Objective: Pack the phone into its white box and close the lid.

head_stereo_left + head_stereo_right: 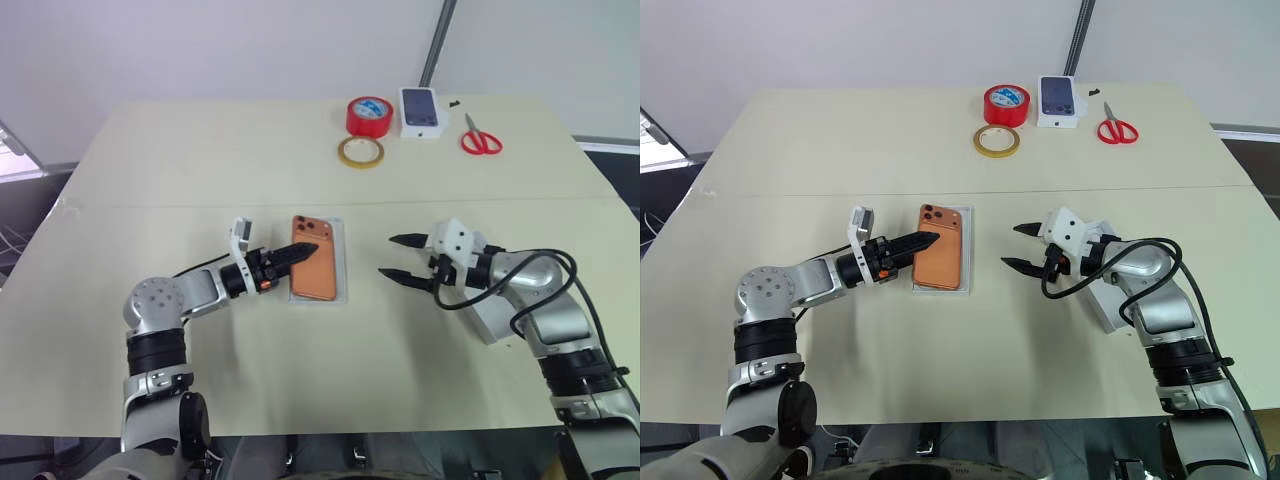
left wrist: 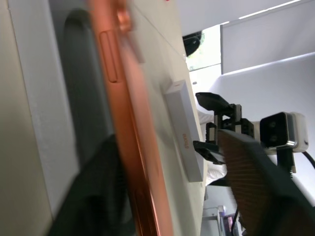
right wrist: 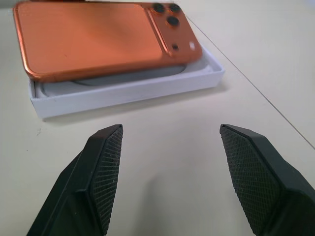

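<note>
A: Where did the phone (image 3: pixel 98 42) sit?

B: Tilted in the white box (image 3: pixel 128 91), one long edge riding on the rim, straight ahead of the right gripper (image 1: pixel 408 258), whose fingers were spread and empty. The left gripper (image 1: pixel 305 251) looked released, fingertips over the phone's near edge.

A: Best next move?

B: Probably press that raised edge flat. Bare table lay between the grippers; the lid (image 1: pixel 1110 305) waited under the right arm.

My two head eyes look forward and down over the pale beige tabletop (image 1: pixel 200 160); my left wrist camera sits hard against the slim orange smartphone (image 2: pixel 129 147). My right wrist camera views that phone lying aslant on its shallow white cardboard tray (image 3: pixel 123 93) from nearby
</note>
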Controlling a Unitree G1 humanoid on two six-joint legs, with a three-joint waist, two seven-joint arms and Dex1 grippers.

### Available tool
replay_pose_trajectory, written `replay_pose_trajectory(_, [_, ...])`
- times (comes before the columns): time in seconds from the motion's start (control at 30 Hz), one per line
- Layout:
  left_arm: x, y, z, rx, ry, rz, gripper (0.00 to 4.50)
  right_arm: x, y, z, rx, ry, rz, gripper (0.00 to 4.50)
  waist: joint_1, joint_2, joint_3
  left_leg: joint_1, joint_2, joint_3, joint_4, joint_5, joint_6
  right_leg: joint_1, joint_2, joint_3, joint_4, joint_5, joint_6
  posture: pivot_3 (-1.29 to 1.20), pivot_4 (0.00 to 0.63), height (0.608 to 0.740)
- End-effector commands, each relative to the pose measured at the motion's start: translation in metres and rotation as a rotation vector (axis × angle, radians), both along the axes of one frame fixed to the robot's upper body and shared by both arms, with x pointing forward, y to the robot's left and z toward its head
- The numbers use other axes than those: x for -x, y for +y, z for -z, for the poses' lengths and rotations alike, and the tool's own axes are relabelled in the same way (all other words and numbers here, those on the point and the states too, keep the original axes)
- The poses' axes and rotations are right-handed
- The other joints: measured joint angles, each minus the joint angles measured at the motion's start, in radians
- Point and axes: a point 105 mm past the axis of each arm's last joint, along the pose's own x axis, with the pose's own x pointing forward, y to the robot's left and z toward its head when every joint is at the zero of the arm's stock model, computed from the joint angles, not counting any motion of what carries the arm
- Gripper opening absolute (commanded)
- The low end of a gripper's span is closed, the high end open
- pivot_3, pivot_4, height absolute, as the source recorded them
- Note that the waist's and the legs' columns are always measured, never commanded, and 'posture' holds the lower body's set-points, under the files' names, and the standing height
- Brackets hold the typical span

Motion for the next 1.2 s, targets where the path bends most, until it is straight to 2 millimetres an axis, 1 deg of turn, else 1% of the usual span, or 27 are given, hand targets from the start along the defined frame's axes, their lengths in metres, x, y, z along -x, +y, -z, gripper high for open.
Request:
replay_pose_trajectory(0.03, [-0.003,0.002,-0.004,-0.026,-0.029,-0.01,4.45,-0.002,0.009,-0.011,-0.014,-0.05,-0.022,3.3,0.0,0.0,0.0,0.0,0.0,0.0,0.0,0.0,0.0,0.001,0.0,0.0,0.0,0.0,0.0,0.0,0.15,0.74])
replay_pose_trajectory(0.2, [-0.002,-0.001,-0.018,-0.066,-0.079,0.02,4.45,-0.002,0.015,-0.01,-0.025,-0.055,-0.038,3.3,0.0,0.0,0.0,0.001,0.0,0.0,0.0,0.0,0.0,0.001,0.0,0.0,0.0,0.0,0.0,0.0,0.15,0.74])
replay_pose_trajectory(0.3, [0.004,0.001,-0.019,-0.112,-0.092,0.042,4.45,-0.004,0.015,-0.01,-0.026,-0.057,-0.037,3.3,-0.001,0.0,0.0,0.001,0.0,0.0,0.0,0.0,0.0,0.001,0.0,0.0,0.0,0.0,0.0,0.0,0.15,0.74])
replay_pose_trajectory(0.6, [0.007,0.022,-0.039,-0.204,-0.18,0.02,4.45,-0.005,0.023,-0.006,-0.03,-0.049,-0.049,3.3,-0.001,0.0,0.0,0.001,0.0,0.0,0.0,0.0,0.0,0.0,0.0,0.0,0.0,0.0,0.0,0.0,0.15,0.74])
replay_pose_trajectory(0.67, [0.0,0.031,-0.042,-0.233,-0.211,-0.038,4.45,-0.006,0.025,-0.007,-0.04,-0.043,-0.048,3.3,-0.001,0.0,0.0,0.001,0.0,0.0,0.0,0.0,0.0,0.0,0.0,0.0,0.0,0.0,0.0,0.0,0.15,0.74])
replay_pose_trajectory(0.7, [-0.005,0.036,-0.047,-0.218,-0.221,-0.068,4.45,-0.007,0.025,-0.007,-0.043,-0.043,-0.046,3.3,-0.001,0.0,0.0,0.001,0.0,0.0,0.0,0.0,0.0,0.0,0.0,0.0,0.0,0.0,0.0,0.0,0.15,0.74])
replay_pose_trajectory(0.77, [-0.022,0.051,-0.045,-0.378,-0.308,-0.19,3.94,-0.013,0.026,-0.01,-0.061,-0.036,-0.023,2.77,-0.001,0.0,0.0,0.001,0.0,0.0,0.0,0.0,0.0,0.0,0.0,0.0,0.0,0.0,0.0,0.0,0.15,0.74])
replay_pose_trajectory(0.8, [-0.027,0.056,-0.044,-0.449,-0.354,-0.227,3.57,-0.015,0.026,-0.011,-0.062,-0.038,-0.019,2.42,-0.003,0.0,0.0,0.001,0.0,0.0,0.0,0.0,0.0,0.0,0.0,0.0,0.0,0.0,0.0,0.0,0.15,0.74])
replay_pose_trajectory(0.83, [-0.032,0.06,-0.043,-0.549,-0.446,-0.253,3.13,-0.016,0.027,-0.01,-0.045,-0.054,-0.015,1.95,-0.004,0.0,0.0,0.001,0.0,0.0,0.0,0.0,0.0,0.0,0.0,0.0,0.0,0.0,0.0,0.0,0.15,0.74])
replay_pose_trajectory(0.87, [-0.034,0.06,-0.041,-0.62,-0.52,-0.247,2.55,-0.018,0.027,-0.008,-0.019,-0.075,-0.009,1.37,-0.004,0.0,0.0,0.001,0.0,0.0,0.0,0.0,-0.001,0.0,0.0,0.0,0.0,0.0,0.0,0.0,0.15,0.74])
replay_pose_trajectory(0.9, [-0.033,0.058,-0.037,-0.655,-0.567,-0.218,2.13,-0.02,0.028,-0.005,0.002,-0.083,-0.003,0.94,-0.002,0.0,0.0,0.001,0.0,0.0,-0.001,0.0,-0.001,0.0,0.0,0.0,0.0,0.0,0.0,0.0,0.15,0.74])
replay_pose_trajectory(0.97, [-0.027,0.05,-0.021,-0.687,-0.581,-0.132,1.05,-0.023,0.029,0.004,0.036,-0.085,0.018,0.0,-0.001,0.0,0.0,0.001,0.0,0.0,-0.001,0.0,-0.001,0.0,0.0,0.0,-0.001,0.0,0.0,0.0,0.15,0.74])
replay_pose_trajectory(1.03, [-0.024,0.045,-0.001,-0.744,-0.592,-0.069,0.09,-0.026,0.03,0.014,0.08,-0.09,0.036,0.0,0.0,0.0,0.0,0.0,0.0,0.0,-0.001,0.0,0.0,0.0,0.0,0.0,-0.002,0.0,0.0,0.0,0.15,0.74])
replay_pose_trajectory(1.1, [-0.022,0.04,0.012,-0.773,-0.607,-0.03,0.03,-0.025,0.034,0.02,0.099,-0.092,0.032,0.0,0.0,0.001,0.0,0.0,0.0,0.0,-0.001,0.0,0.0,0.0,0.0,0.0,-0.002,0.0,0.0,0.0,0.15,0.74])
replay_pose_trajectory(1.13, [-0.021,0.036,0.016,-0.765,-0.609,-0.015,0.03,-0.025,0.037,0.022,0.102,-0.093,0.031,0.0,-0.001,0.001,0.0,-0.001,0.0,0.0,-0.001,0.0,0.0,-0.001,0.0,0.0,-0.002,0.0,0.0,0.0,0.15,0.74])
replay_pose_trajectory(1.17, [-0.021,0.029,0.019,-0.75,-0.602,0.0,0.03,-0.024,0.04,0.022,0.097,-0.093,0.026,0.0,-0.001,0.001,0.0,-0.001,0.0,0.0,-0.001,0.0,0.0,-0.001,0.0,0.0,-0.002,0.0,0.0,0.0,0.15,0.74])
replay_pose_trajectory(1.2, [-0.021,0.024,0.025,-0.773,-0.608,0.021,0.03,-0.024,0.043,0.022,0.091,-0.097,0.022,0.0,0.0,0.001,0.0,-0.001,0.0,0.0,-0.001,0.0,0.0,-0.001,0.0,0.0,-0.001,0.0,0.0,0.0,0.15,0.74])
